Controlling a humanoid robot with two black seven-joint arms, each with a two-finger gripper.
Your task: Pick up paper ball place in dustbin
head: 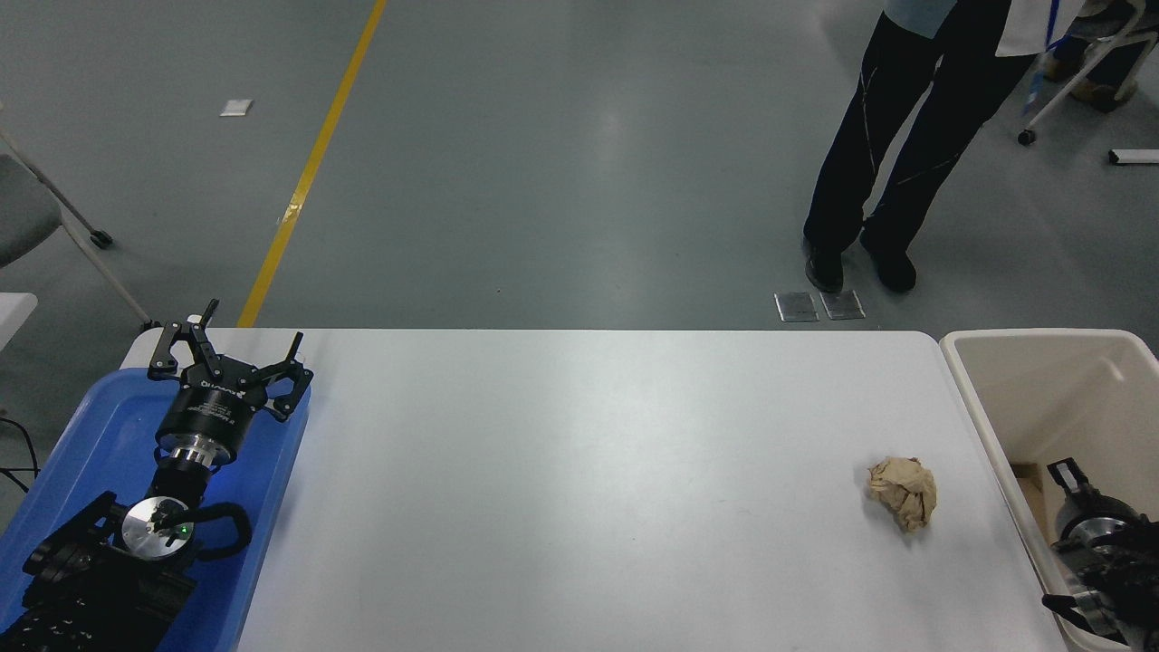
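White table (579, 471): bare ahead of your arms. Dustbin (996, 471): your right gripper (1073, 493) hung inside it; finger spread, cannot tell. Blue tray (81, 435): under your left gripper (226, 349), fingers splayed wide. Paper ball (904, 492): on the table left of your right gripper, bin wall between; long axis running slantwise toward you.

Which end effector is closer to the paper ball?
Right. The right end effector sits over the dustbin, just right of the paper ball. The left end effector is far left over the blue tray.
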